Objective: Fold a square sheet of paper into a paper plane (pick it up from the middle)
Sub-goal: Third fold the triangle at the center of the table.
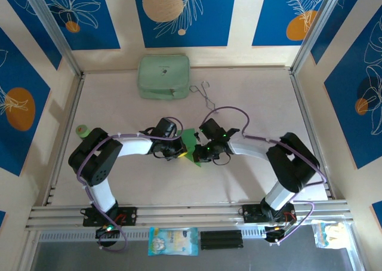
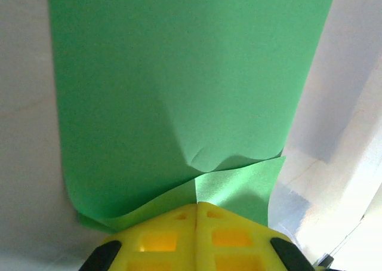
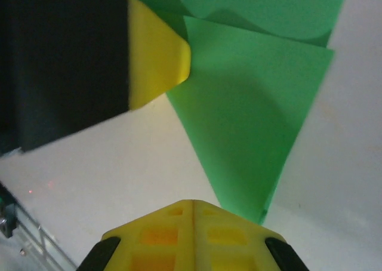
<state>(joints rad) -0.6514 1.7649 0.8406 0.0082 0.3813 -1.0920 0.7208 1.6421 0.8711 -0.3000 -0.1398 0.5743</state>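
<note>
The square sheet of paper (image 1: 190,141) is bright green and folded over itself, and it is held between my two grippers at the table's middle. My left gripper (image 2: 196,206) is shut on the sheet (image 2: 179,92), with a crease running up from the seam of its yellow jaws. My right gripper (image 3: 192,203) is shut with nothing in its seam. The sheet (image 3: 245,116) narrows to a pointed tip just beside its right finger. In the right wrist view the left gripper's yellow finger (image 3: 158,50) rests against the paper. From above, the left gripper (image 1: 181,150) and right gripper (image 1: 199,153) nearly touch.
A pale mint case (image 1: 163,76) lies at the back, with thin wire tongs (image 1: 203,95) to its right. A small green roll (image 1: 82,129) sits by the left rail. A packet (image 1: 173,241) and a black block (image 1: 221,239) lie below the front rail.
</note>
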